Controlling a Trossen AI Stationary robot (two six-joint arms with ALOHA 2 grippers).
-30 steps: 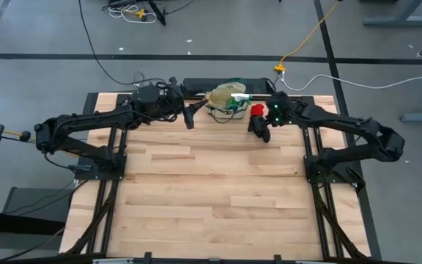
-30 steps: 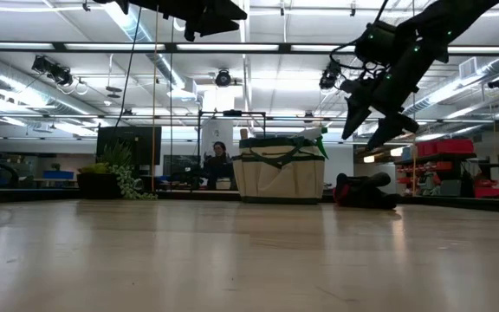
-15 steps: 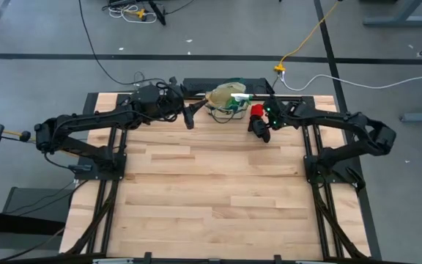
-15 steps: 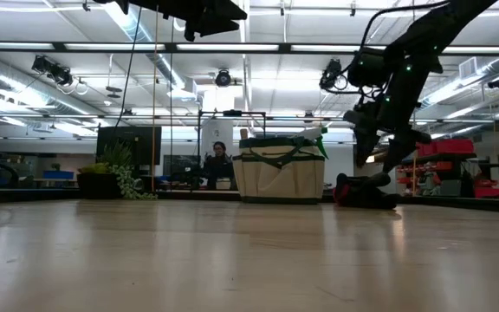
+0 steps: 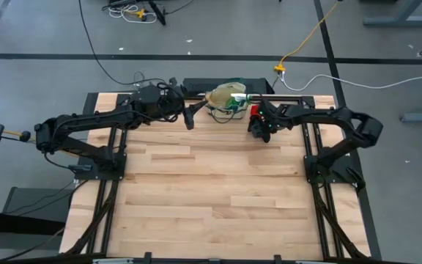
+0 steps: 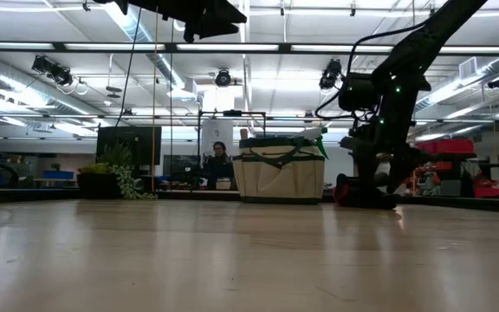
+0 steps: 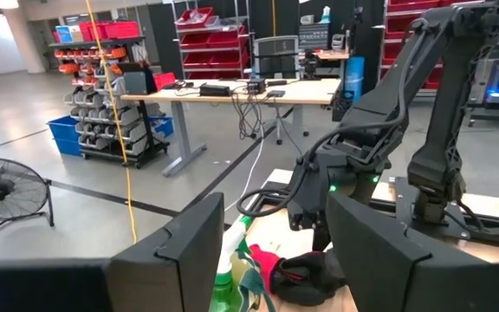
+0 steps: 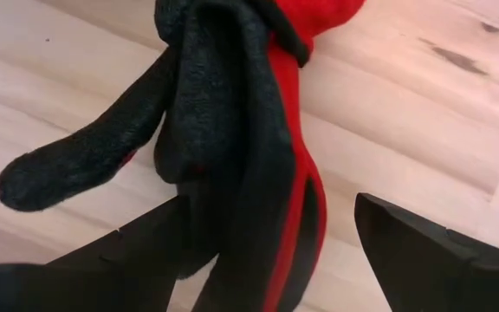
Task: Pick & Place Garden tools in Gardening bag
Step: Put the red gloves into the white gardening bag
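Observation:
The red-and-black glove lies on the table just right of the beige gardening bag, near the far edge; it also shows in the low view. My right gripper is open and points down over the glove, one finger on each side of it. A green plastic item sticks out of the bag's top. My left gripper is open and empty, raised just left of the bag. The rake and the trowel do not show. My right gripper comes at the glove from above, its fingers across the glove's black-and-red body. The glove lies flat on the table. I cannot tell whether the fingers touch it.
A small leafy plant shows at the table's far left in the low view. The table's far edge runs close behind the bag and glove. The wide wooden top lies toward the near edge. A person sits in the room beyond.
My right gripper has come down from well above the table to the glove, has shifted a little away from the bag, and has tipped so that it points down. The glove, the bag and my left arm have stayed where they were.

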